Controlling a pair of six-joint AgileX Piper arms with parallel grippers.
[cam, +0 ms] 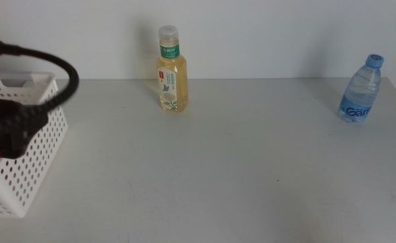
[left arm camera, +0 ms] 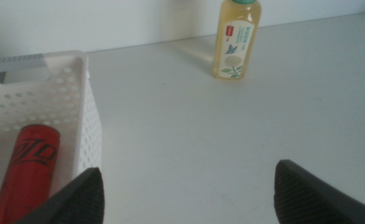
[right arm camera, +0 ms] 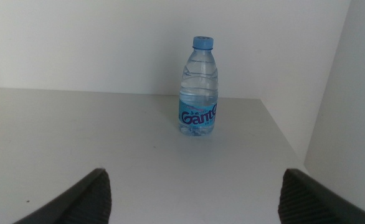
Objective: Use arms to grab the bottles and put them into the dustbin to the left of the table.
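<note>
The yellow tea bottle (cam: 171, 71) stands upright at the back of the table (cam: 205, 169), and the left wrist view shows it too, tea bottle (left arm camera: 237, 40). At the far right stands the clear water bottle (cam: 360, 91). The slim red can (left arm camera: 30, 165) lies inside the white dustbin (cam: 29, 158), seen in the left wrist view as dustbin (left arm camera: 86, 106). My left arm (cam: 9, 128) hangs over the dustbin. The left gripper (left arm camera: 189, 196) is open and holds nothing. My right gripper (right arm camera: 195, 199) is open, facing the water bottle (right arm camera: 199, 90) from a distance; that arm is outside the middle view.
A white wall runs behind the table. The table's right edge lies just beyond the water bottle. A black cable (cam: 56, 64) arcs above the dustbin.
</note>
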